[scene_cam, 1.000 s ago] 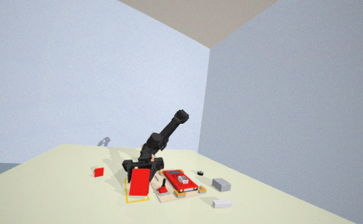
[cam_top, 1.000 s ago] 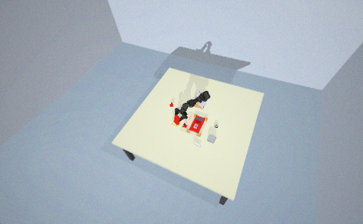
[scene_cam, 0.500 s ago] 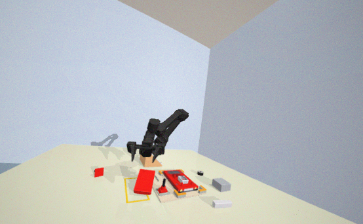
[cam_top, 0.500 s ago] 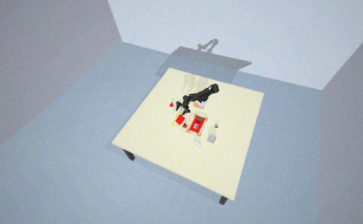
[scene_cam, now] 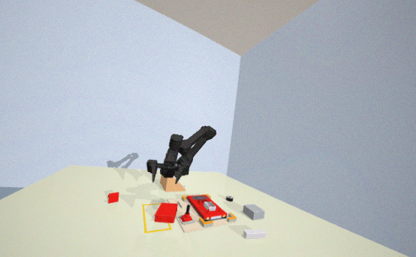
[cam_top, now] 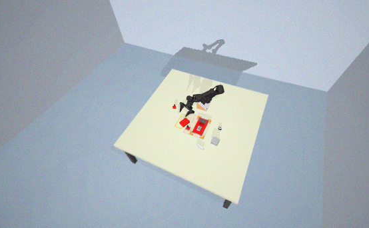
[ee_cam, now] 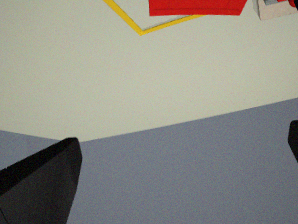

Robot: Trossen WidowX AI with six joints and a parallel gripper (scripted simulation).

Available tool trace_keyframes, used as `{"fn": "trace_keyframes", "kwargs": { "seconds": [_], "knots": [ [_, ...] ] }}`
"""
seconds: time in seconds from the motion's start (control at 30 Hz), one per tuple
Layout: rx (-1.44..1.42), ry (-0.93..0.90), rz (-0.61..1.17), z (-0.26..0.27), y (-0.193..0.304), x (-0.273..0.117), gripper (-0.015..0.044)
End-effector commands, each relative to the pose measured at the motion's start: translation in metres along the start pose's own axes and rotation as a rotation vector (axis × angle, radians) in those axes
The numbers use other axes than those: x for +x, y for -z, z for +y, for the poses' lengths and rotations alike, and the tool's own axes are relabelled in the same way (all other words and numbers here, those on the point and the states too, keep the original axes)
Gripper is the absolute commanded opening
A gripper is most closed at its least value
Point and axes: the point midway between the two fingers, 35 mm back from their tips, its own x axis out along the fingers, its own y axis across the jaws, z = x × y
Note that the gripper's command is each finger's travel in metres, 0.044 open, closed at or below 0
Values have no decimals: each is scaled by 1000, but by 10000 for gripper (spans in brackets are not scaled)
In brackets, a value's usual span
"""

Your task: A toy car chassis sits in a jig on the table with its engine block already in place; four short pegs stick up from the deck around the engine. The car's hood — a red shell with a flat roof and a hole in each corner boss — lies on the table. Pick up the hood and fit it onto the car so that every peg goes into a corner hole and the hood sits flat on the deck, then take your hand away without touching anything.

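Note:
The red hood [cam_top: 184, 122] [scene_cam: 166, 213] [ee_cam: 197, 6] lies on the table, turned askew and partly over the yellow outline; its corner holes are hidden. My gripper [cam_top: 184, 113] [scene_cam: 165, 182] [ee_cam: 190, 141] is open and empty, raised above the table behind the hood, apart from it. The red chassis [cam_top: 198, 133] [scene_cam: 216, 213] sits in the jig [scene_cam: 190, 227] beside the hood. The engine block [cam_top: 199, 128] [scene_cam: 209, 206] is on its deck. Small pegs show around the engine, too small to make out fully.
A red piece with a black stick [scene_cam: 187, 216] stands between hood and chassis. A small red block [cam_top: 174, 107] [scene_cam: 113, 197] lies off to the left. A grey block [cam_top: 215, 141] [scene_cam: 254, 212], a white block [cam_top: 200, 146] [scene_cam: 254, 234] and a black wheel [cam_top: 220, 127] [scene_cam: 230, 198] lie around the jig.

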Motion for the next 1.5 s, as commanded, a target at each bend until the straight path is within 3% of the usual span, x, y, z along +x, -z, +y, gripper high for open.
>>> {"fn": "trace_keyframes", "kwargs": {
  "seconds": [0.0,0.13,0.33,0.73,1.13,1.47],
  "knots": [
    [4,-4,0,1,0,0,387],
    [4,-4,0,1,0,0,282],
    [312,-45,-58,5,4,10,440],
    [1284,-292,-257,5,5,37,440],
    [2211,-821,-255,-11,0,48,440],
    [2783,-1413,71,-33,-3,44,440]
  ]
}}
